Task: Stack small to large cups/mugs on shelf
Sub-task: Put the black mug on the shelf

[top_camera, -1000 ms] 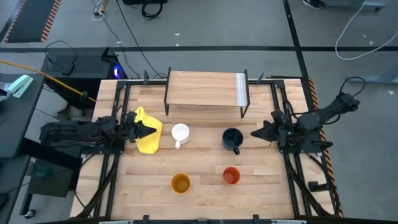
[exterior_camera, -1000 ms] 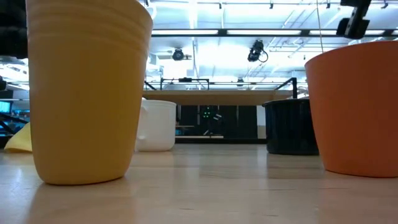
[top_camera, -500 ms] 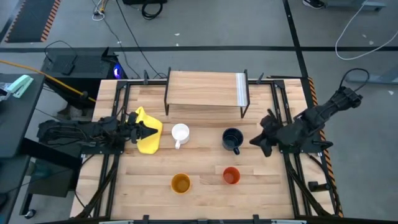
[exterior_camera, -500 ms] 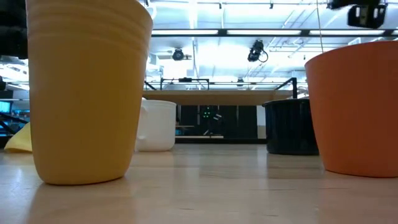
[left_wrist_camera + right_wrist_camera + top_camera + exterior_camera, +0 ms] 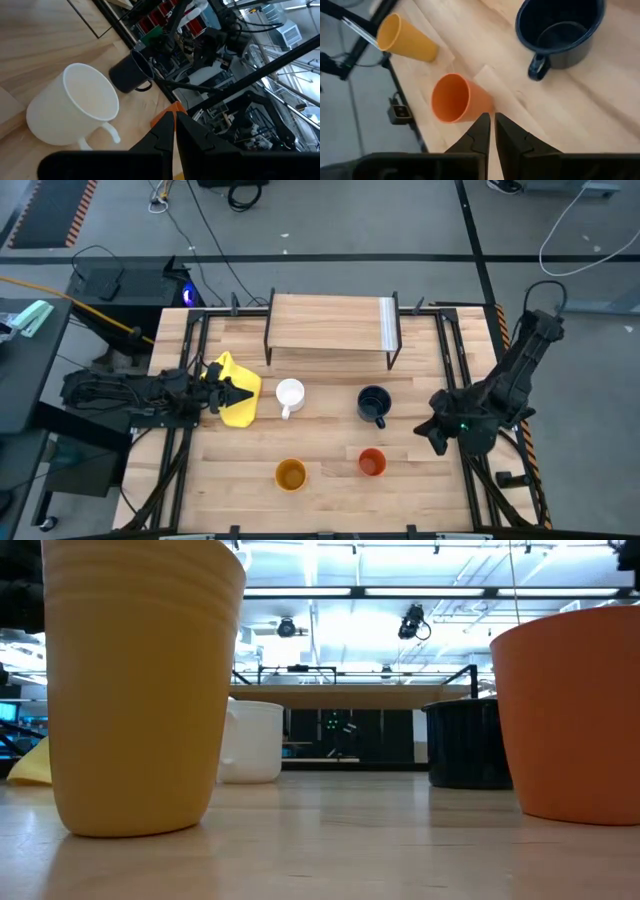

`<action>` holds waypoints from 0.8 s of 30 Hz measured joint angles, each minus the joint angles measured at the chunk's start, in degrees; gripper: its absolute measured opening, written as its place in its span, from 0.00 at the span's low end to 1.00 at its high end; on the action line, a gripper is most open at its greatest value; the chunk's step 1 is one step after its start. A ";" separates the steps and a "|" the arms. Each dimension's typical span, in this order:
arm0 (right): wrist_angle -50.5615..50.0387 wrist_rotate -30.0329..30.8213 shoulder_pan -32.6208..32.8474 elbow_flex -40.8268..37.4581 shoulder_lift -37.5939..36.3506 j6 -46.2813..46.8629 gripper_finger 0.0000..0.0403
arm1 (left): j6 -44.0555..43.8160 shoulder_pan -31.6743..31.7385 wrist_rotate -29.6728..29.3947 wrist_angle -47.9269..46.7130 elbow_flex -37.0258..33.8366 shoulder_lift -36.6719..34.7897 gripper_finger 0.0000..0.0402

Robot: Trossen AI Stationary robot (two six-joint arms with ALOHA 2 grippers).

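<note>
The light-wood shelf [image 5: 330, 322] stands on black legs at the table's far middle. In front of it stand the white mug [image 5: 289, 394] and the dark navy mug [image 5: 373, 403]. Nearer the front edge stand the yellow-orange cup [image 5: 291, 474] and the smaller orange-red cup [image 5: 371, 462]. My left gripper [image 5: 243, 391] is shut at the left, over the yellow cloth, pointing at the white mug [image 5: 80, 112]. My right gripper [image 5: 424, 428] is shut and empty, right of the orange-red cup [image 5: 452, 98] and looking down on it and the dark mug [image 5: 560, 30].
A yellow cloth [image 5: 235, 405] lies crumpled left of the white mug, under my left gripper. Black frame rails [image 5: 452, 360] run along both table sides. In the low view the yellow-orange cup [image 5: 140, 680] and the orange-red cup [image 5: 575, 710] stand close to the camera.
My right gripper has swung from beside the dark mug toward the table's near edge and come down lower. It has tipped downward and now points toward the orange-red cup. The cups and mugs have kept their places.
</note>
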 joint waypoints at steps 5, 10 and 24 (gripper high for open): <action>5.68 5.06 4.18 -6.61 -1.89 5.78 0.11 | 0.00 0.00 0.00 0.00 0.00 0.00 0.05; 14.40 8.04 4.78 -13.66 -5.44 7.34 0.12 | -0.02 0.00 0.00 0.00 0.00 0.00 0.06; 24.61 9.42 4.76 -30.00 -20.03 10.73 0.21 | -0.09 0.00 0.02 0.33 0.00 0.00 0.07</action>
